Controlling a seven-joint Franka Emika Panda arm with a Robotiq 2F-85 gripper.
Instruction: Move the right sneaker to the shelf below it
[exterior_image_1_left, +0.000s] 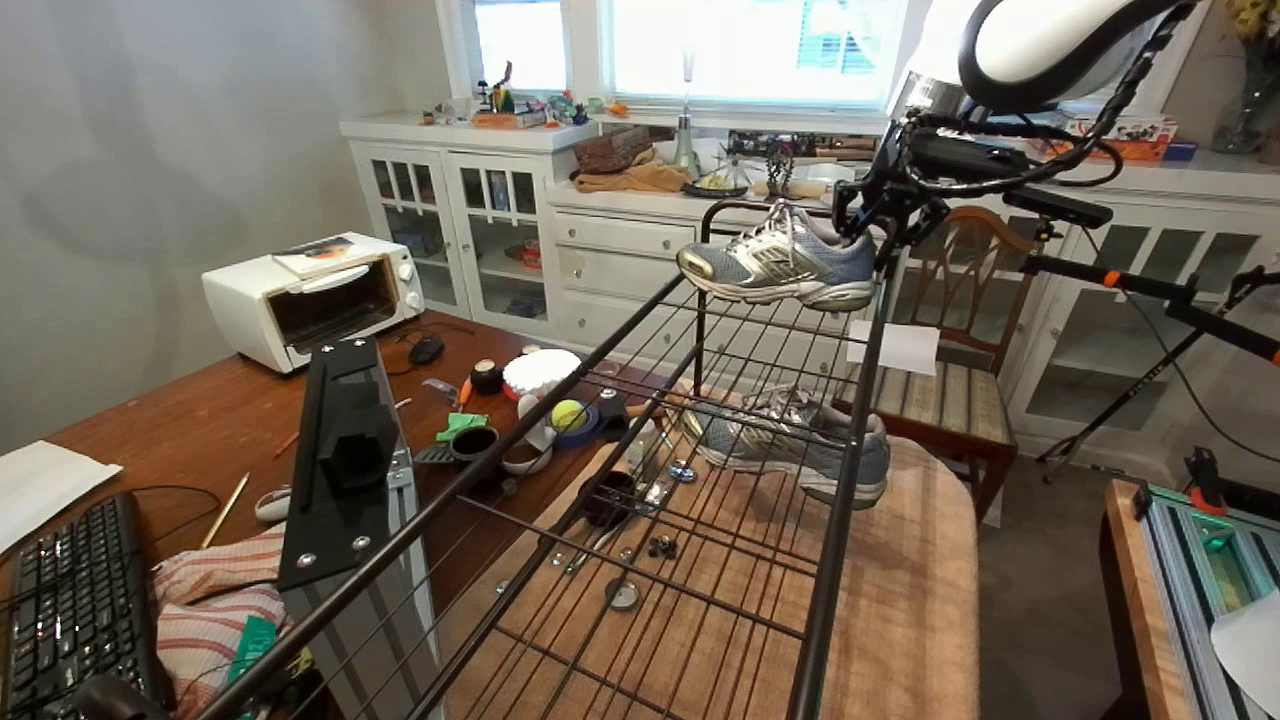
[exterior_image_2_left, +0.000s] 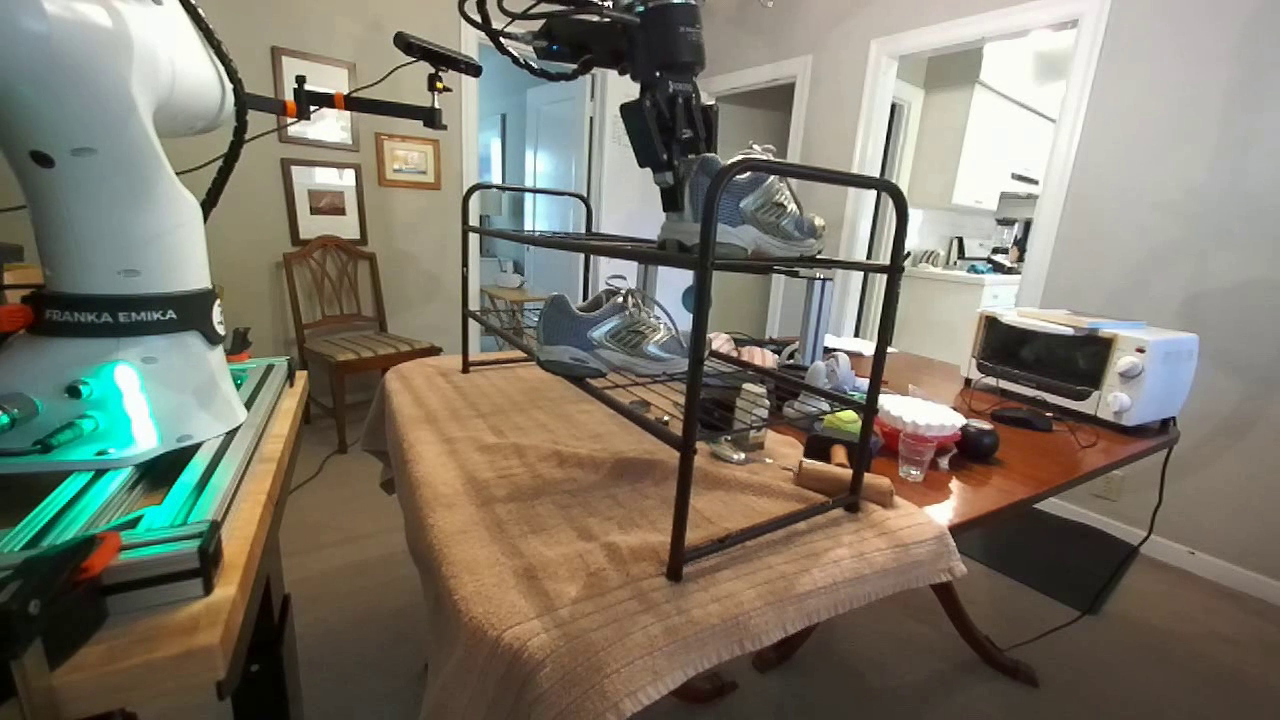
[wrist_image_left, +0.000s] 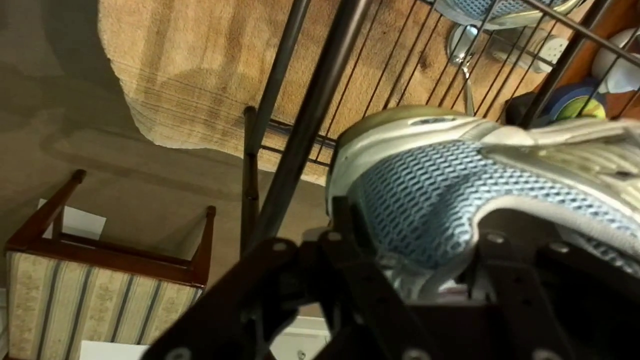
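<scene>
The right sneaker (exterior_image_1_left: 775, 262), grey and silver-white, rests on the upper tier (exterior_image_1_left: 833, 560) at the rack's end. It also shows in the other exterior picture (exterior_image_2_left: 765, 205) and fills much of the wrist view (wrist_image_left: 415, 175). My gripper (exterior_image_1_left: 868, 236) is at its heel, pointing down (exterior_image_2_left: 672, 195). In the wrist view the jaws (wrist_image_left: 412, 232) stand apart, one finger outside the heel and one at the shoe opening. The heel lies between them; a gap shows beside the inner finger. The fingertips are partly hidden. The shelf below (exterior_image_2_left: 640, 413) is the lower wire tier.
A matching sneaker (exterior_image_2_left: 615, 335) sits on that lower tier. The black rack post and end loop (exterior_image_2_left: 700, 300) stand close by the upper shoe. The rack stands on a towel-covered table (exterior_image_2_left: 540, 500) with small items beneath. A chair (exterior_image_1_left: 950, 370) stands behind.
</scene>
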